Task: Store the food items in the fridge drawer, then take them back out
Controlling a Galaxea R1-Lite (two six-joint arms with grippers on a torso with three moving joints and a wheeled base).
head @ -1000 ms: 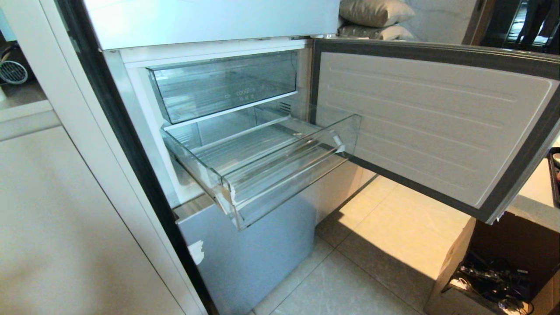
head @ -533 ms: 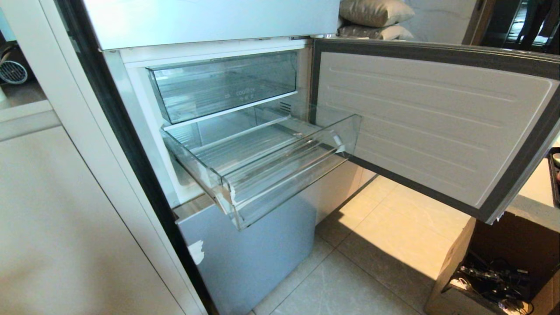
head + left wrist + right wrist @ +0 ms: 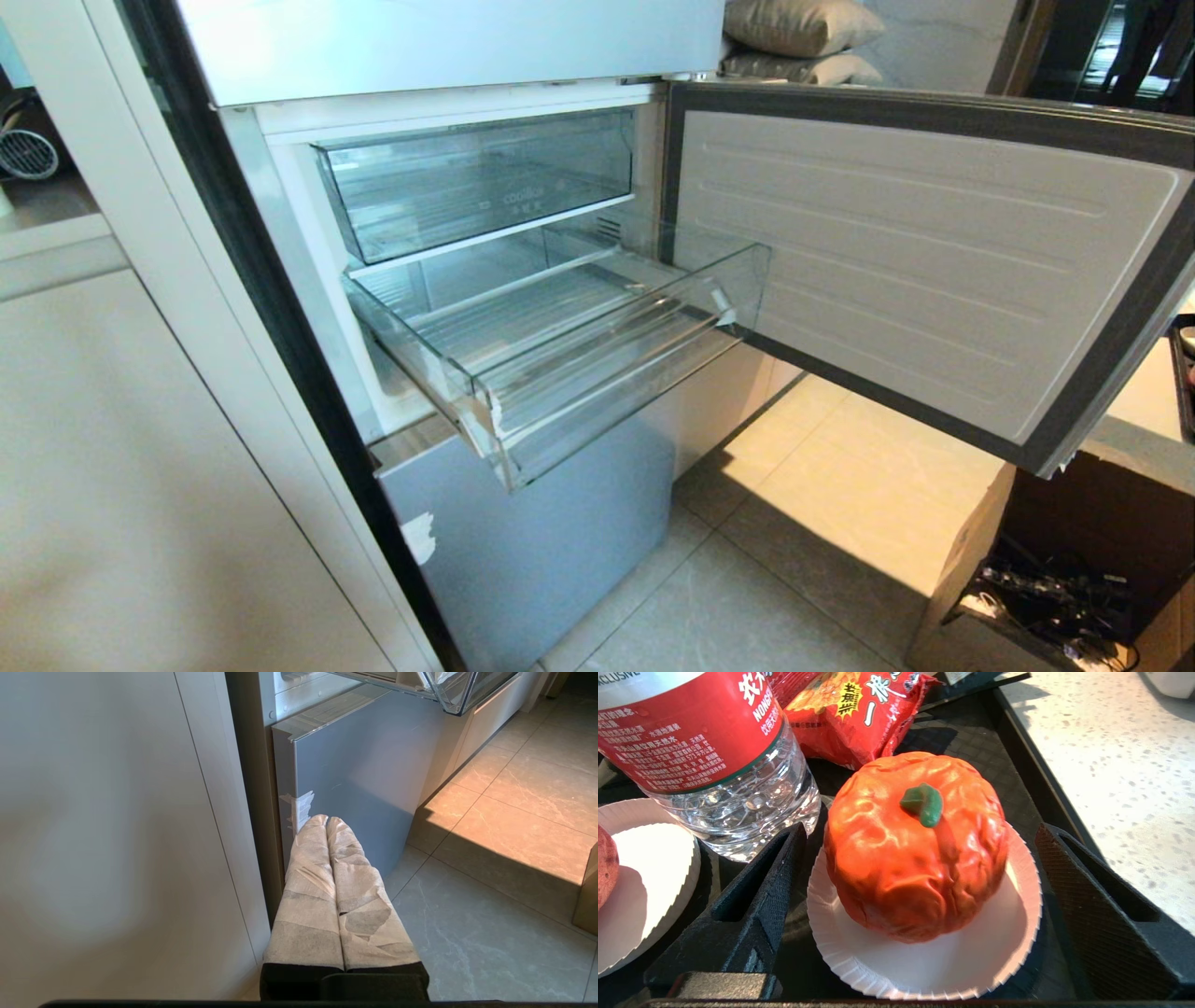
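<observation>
The fridge drawer (image 3: pixel 625 364), clear and shallow with a ribbed floor, stands pulled out of the open fridge in the head view and holds nothing. Its corner also shows in the left wrist view (image 3: pixel 462 690). One food item (image 3: pixel 915 844), a glossy red-orange round fruit with a green stem, sits on a white paper plate (image 3: pixel 971 961) in the right wrist view. My right gripper (image 3: pixel 920 828) is open, with a black finger (image 3: pixel 756 896) on each side of the fruit and clear of it. The left gripper (image 3: pixel 326 820) is shut and parked low by the grey lower fridge front.
The plate lies in a black tray (image 3: pixel 1017 756) on a speckled counter (image 3: pixel 1120 765), beside a water bottle (image 3: pixel 714 756), a red snack packet (image 3: pixel 859 709) and a second plate (image 3: pixel 649 877). The fridge door (image 3: pixel 915 261) hangs open at the right, above a cardboard box (image 3: pixel 971 560).
</observation>
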